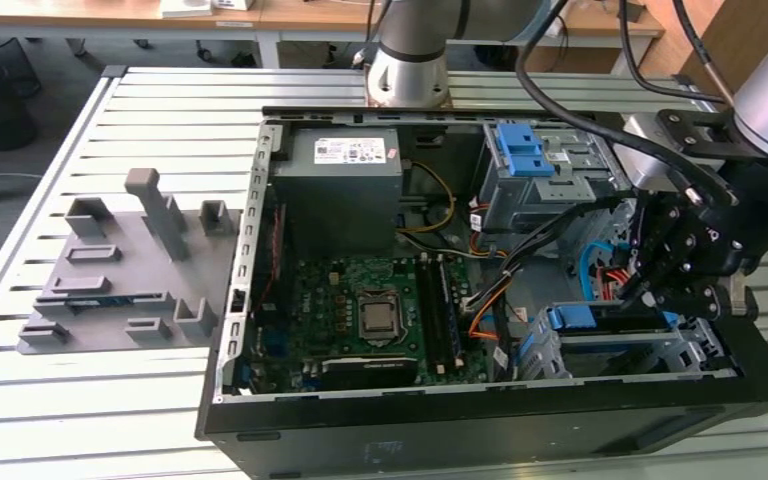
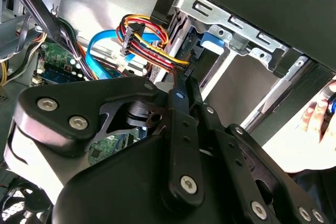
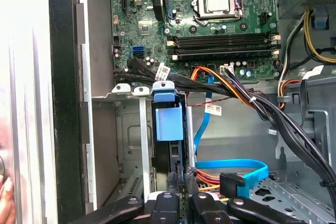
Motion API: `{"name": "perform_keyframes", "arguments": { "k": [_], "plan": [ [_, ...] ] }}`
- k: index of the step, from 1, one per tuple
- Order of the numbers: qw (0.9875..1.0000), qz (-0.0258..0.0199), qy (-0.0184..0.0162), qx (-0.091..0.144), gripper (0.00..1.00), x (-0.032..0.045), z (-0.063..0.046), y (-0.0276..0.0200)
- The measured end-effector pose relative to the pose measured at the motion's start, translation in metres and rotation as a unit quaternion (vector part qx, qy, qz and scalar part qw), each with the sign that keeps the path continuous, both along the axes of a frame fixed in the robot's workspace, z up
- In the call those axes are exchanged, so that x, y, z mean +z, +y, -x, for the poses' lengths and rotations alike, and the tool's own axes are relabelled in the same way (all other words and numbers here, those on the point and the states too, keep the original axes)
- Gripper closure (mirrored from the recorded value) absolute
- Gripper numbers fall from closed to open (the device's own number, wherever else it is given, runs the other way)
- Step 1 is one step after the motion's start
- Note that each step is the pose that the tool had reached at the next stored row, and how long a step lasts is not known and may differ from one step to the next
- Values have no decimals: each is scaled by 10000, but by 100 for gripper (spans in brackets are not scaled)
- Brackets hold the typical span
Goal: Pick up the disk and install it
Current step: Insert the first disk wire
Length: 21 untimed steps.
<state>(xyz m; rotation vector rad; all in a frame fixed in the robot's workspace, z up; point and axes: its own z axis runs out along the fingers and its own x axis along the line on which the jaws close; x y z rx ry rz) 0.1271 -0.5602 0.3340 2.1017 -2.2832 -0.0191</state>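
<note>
The disk (image 3: 168,123) stands on edge in a slot of the grey drive cage (image 3: 131,129) at the front corner of the open computer case, its blue bracket toward the motherboard. In the exterior view the disk's blue bracket (image 1: 579,318) shows in the lower cage (image 1: 624,352) on that view's right. My gripper (image 1: 643,298) hangs just over that cage. In both wrist views its fingers lie close together, and the gripper (image 3: 179,176) sits at the disk's rear end. In the second wrist view the gripper (image 2: 182,80) tips sit right at the disk (image 2: 211,40), with nothing seen between them.
Blue data cable (image 3: 236,169) and red-yellow power wires (image 2: 149,40) lie beside the gripper. Black cable bundle (image 3: 247,100) crosses above the cage. Motherboard (image 1: 371,310), power supply (image 1: 337,180) and upper blue-latched cage (image 1: 531,160) fill the case. A person's hand (image 2: 315,124) is outside the case wall. Grey fixture (image 1: 117,280) sits on the table.
</note>
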Motion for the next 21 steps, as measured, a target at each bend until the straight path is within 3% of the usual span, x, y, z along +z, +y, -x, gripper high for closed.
{"name": "perform_keyframes", "arguments": {
  "k": [13, 21],
  "plan": [
    [10000, -5, 19, -1, 84, -2, -21, 0],
    [10000, -7, 61, -1, 84, -23, -21, 0]
  ]
}}
